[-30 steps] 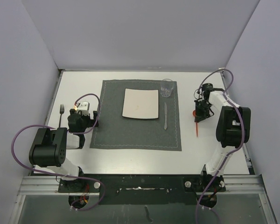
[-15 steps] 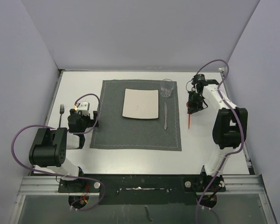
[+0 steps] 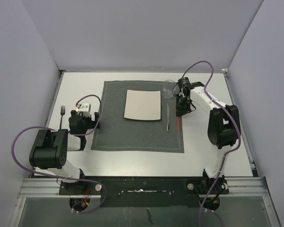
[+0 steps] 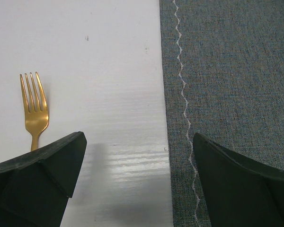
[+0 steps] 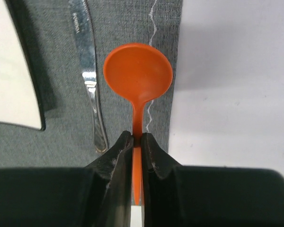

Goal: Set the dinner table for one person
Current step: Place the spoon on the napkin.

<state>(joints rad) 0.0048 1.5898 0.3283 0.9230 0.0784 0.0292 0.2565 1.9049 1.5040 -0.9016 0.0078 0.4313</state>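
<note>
The dinner table (image 3: pixel 132 161) is a white top with a dark grey placemat (image 3: pixel 132 135) on it. On the mat lie a square white plate (image 3: pixel 142 105), a clear glass (image 3: pixel 169 88) and a silver knife (image 3: pixel 168 118). My right gripper (image 3: pixel 181 111) is shut on the handle of an orange spoon (image 3: pixel 179 124), which hangs over the mat's right edge beside the knife. In the right wrist view the spoon's bowl (image 5: pixel 138 71) points away from the gripper (image 5: pixel 137 137). My left gripper (image 4: pixel 139 156) is open and empty above the mat's left edge, with a gold fork (image 4: pixel 35 111) to its left.
Grey walls close in the table on three sides. The fork (image 3: pixel 62 112) lies on bare table near the left edge. The right arm's upper link (image 3: pixel 222 127) stands over the table's right side. The knife (image 5: pixel 87 71) lies between the plate (image 5: pixel 12 71) and the spoon.
My right gripper has carried the orange spoon leftward, from over the bare table at the right to over the mat's right edge beside the knife. The left arm has not moved.
</note>
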